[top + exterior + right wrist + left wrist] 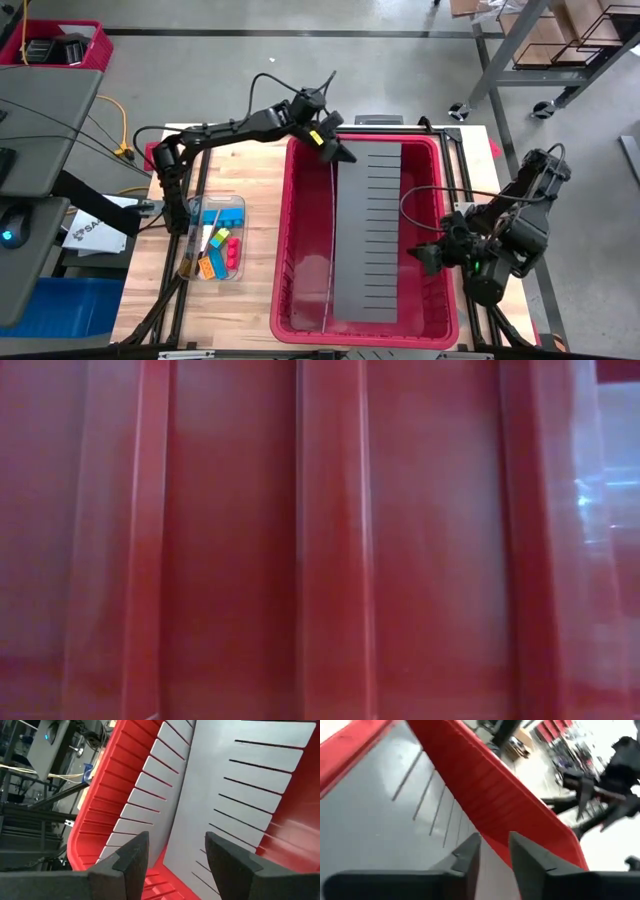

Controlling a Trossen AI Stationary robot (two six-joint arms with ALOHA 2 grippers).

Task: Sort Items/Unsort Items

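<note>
Though the left tool (338, 150) hangs over the far-left corner of the red bin (290, 250), its dark fingers stand slightly parted with nothing visible between them, seemingly just released or about to close; in the left wrist view the fingers (470, 855) frame the bin's red wall and the grey insert; the right tool (428, 256) waits at the bin's right rim, jaws half open and empty, fingers (132, 855) pointing across the insert.

Grey slotted insert (372, 230): flat, matt sheet, long and rectangular, cut with a row of thin parallel slits; lies lengthwise in the bin, probably as a divider.

Red bin: moulded plastic, ribbed walls, glossy, rounded corners; fills the middle of the bench (250, 310), likely the sorting destination.

Items (218, 250): small blocky pieces, blue, yellow, green, orange, red; hard-edged, apparently plastic; gathered in a clear shallow tray (238, 202) near the bench's left edge, well apart from either tool; none yet in the bin.
</note>
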